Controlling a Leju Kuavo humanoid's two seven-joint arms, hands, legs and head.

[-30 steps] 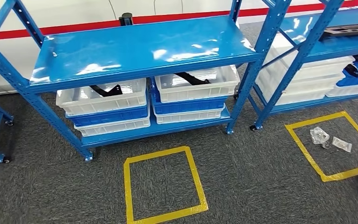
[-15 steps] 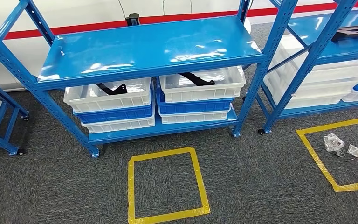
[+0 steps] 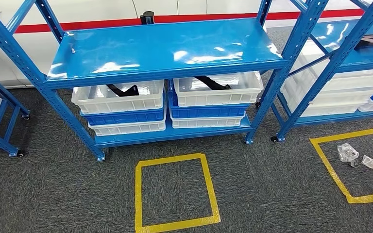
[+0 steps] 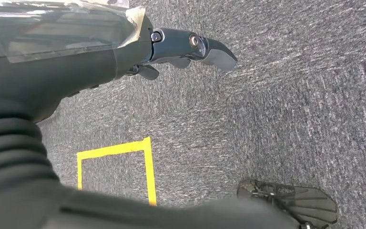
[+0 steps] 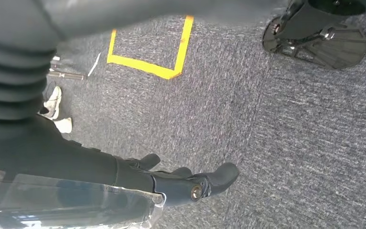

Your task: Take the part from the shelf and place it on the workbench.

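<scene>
A blue shelf rack [image 3: 165,48] stands ahead in the head view. On its lower level sit two white bins on stacked blue and white bins. The left bin [image 3: 97,103] holds a black part [image 3: 122,90]; the right bin [image 3: 213,97] holds another black part [image 3: 212,82]. My left hand [image 4: 181,47] hangs over grey carpet, fingers stretched out and holding nothing. My right hand [image 5: 181,181] hangs the same way, fingers apart and empty.
A yellow taped square [image 3: 138,194] marks the carpet before the rack. A second rack [image 3: 330,63] with white bins stands at the right, a second taped square [image 3: 328,165] with clear plastic bags [image 3: 348,153] before it. A person's white shoes [image 5: 52,102] stand near my right side.
The head picture has barely shifted: the rack and taped squares now lie only slightly further right. Nothing on the shelves has moved.
</scene>
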